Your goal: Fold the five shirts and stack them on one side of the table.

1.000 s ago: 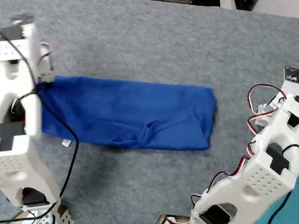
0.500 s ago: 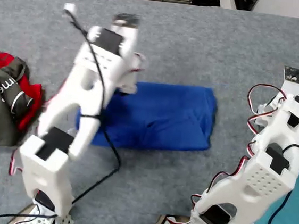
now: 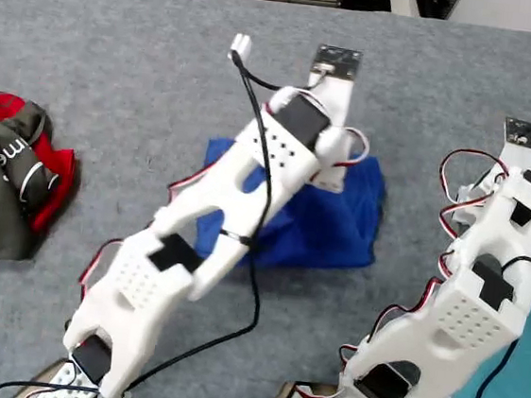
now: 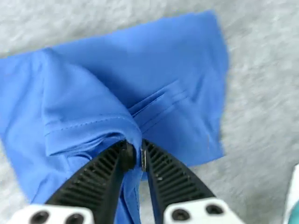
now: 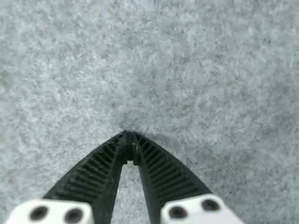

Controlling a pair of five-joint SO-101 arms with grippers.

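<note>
Left hand (image 4: 138, 157) pinches the blue shirt (image 4: 177, 70) mid-desk (image 3: 147, 63); right hand (image 5: 130, 149) is pressed together; bundled clothes (image 3: 7, 177) lie by the left edge.

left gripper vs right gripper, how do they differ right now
The left gripper is shut on a fold of the blue shirt; the right gripper is shut on nothing. The left gripper hangs over the shirt, the right gripper over bare table. Both have black ribbed fingers.

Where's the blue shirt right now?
In the high view the blue shirt lies mid-table, just right of centre, partly under the left arm; the left end effector pinches a fold of it.
</note>
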